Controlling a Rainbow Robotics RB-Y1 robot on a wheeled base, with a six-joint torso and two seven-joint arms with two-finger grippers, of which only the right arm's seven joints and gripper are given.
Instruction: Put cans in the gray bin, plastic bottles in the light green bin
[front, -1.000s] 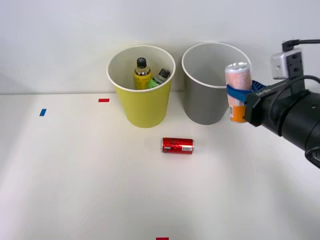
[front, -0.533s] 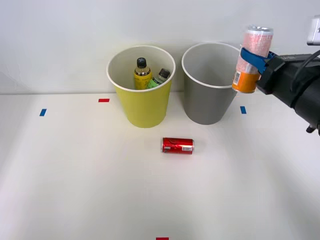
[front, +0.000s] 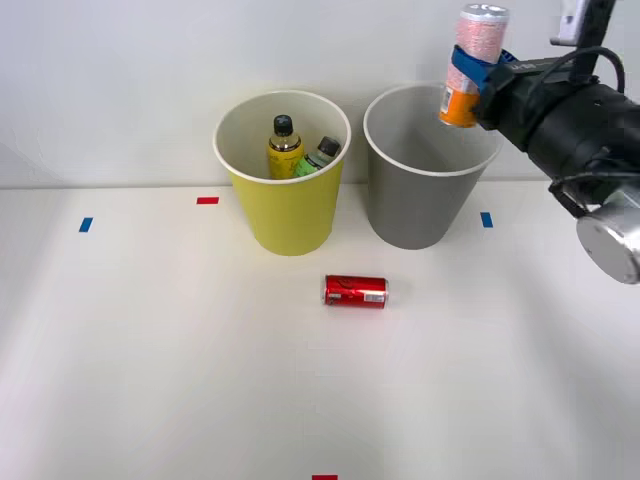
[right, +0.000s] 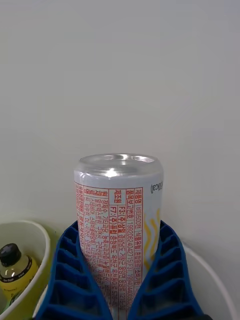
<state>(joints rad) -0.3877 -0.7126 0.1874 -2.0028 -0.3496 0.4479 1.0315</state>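
Up above the gray bin (front: 418, 165), the right gripper (front: 470, 66) holds the orange can (front: 470, 66) upright, its blue ribbed jaws closed on the can's two sides at mid height; the can's orange base hangs over the bin's white rim on the side nearest the arm, clear of the rim. From the wrist camera the can (right: 119, 220) stands between the two fingers (right: 70, 280), silver top showing, and its pale label carries columns of small red Korean print, a number string beginning 1992, a black "(Kcal)" mark and yellow wavy lines. Just beside the gray bin, on the side away from the arm, stands the light green bin (front: 284, 170), and inside it are the yellow bottle (front: 283, 146) with its black cap and the green bottle (front: 318, 156) leaning against it. Nearer the camera than the gray bin, the red can (front: 355, 291) lies on its side on the white table (front: 150, 380), apart from both bins; its white lettering is too small to read
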